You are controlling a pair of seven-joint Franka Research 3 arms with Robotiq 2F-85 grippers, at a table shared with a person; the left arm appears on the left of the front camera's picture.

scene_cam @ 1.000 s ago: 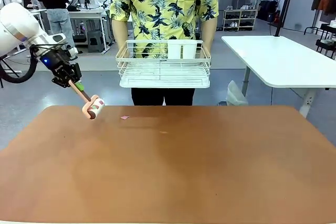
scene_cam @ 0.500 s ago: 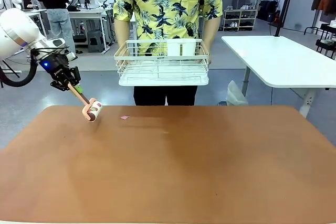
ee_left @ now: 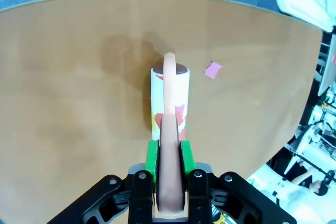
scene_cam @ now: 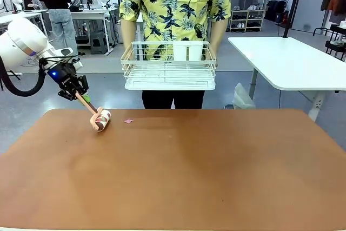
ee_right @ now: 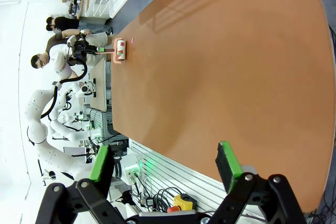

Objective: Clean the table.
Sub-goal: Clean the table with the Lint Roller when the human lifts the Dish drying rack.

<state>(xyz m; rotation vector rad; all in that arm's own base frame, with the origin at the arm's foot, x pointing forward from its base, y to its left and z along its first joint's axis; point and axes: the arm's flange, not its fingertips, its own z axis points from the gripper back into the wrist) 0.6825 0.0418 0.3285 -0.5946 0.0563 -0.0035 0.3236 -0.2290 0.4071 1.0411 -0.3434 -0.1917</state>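
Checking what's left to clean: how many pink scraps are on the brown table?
1. The scrap lies near the far edge of the table, right of the roller, apart from it. Smaller bits could be too faint to see.

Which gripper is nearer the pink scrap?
Left. The left gripper, holding a lint roller, is close beside the pink scrap; the right gripper hangs far across the table.

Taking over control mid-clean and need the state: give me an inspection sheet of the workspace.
Surface: table, brown top, mostly bare.
Job's things: lint roller at the far left.
Clutter: pink scrap beside the roller, not touching.
Grippers: left gripper shut on roller handle; right gripper open, empty.
Cables: black cable loops off left arm, clear of table.
Surroundings: person at far side holding white wire rack; white table at right.
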